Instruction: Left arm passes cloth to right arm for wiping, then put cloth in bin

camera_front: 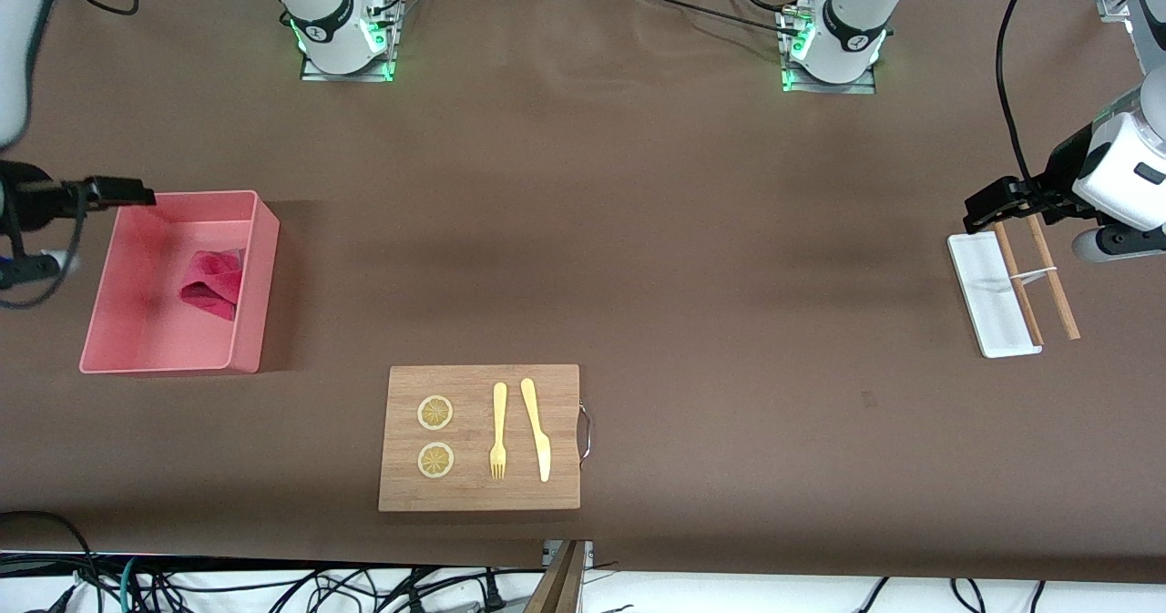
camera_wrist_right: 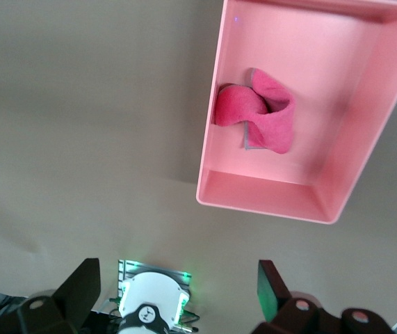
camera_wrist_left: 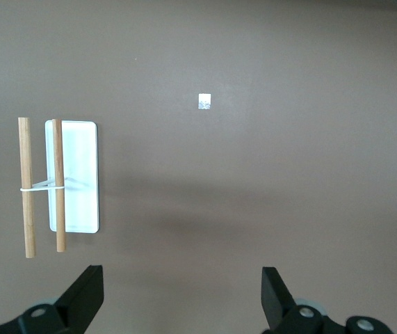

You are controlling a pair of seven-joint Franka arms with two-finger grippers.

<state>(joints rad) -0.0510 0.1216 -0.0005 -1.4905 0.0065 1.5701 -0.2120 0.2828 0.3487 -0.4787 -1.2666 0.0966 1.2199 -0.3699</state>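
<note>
The crimson-pink cloth (camera_front: 214, 285) lies crumpled inside the salmon-pink bin (camera_front: 260, 276), against the wall toward the table's middle. The bin stands at the right arm's end of the table. The right wrist view also shows the cloth (camera_wrist_right: 257, 115), its grey edge visible, in the bin (camera_wrist_right: 268, 195). My right gripper (camera_front: 118, 194) is open and empty, up in the air over the bin's outer edge; its fingers are wide apart in the right wrist view (camera_wrist_right: 177, 285). My left gripper (camera_front: 997, 212) is open and empty (camera_wrist_left: 182, 285) over bare table beside the white tray.
A wooden cutting board (camera_front: 478, 499) with two lemon slices, a fork (camera_front: 498, 431) and a knife (camera_front: 537, 431) lies nearer to the front camera. A small flat white tray (camera_front: 988, 299) with chopsticks (camera_front: 1052, 276) sits at the left arm's end, also in the left wrist view (camera_wrist_left: 80, 177).
</note>
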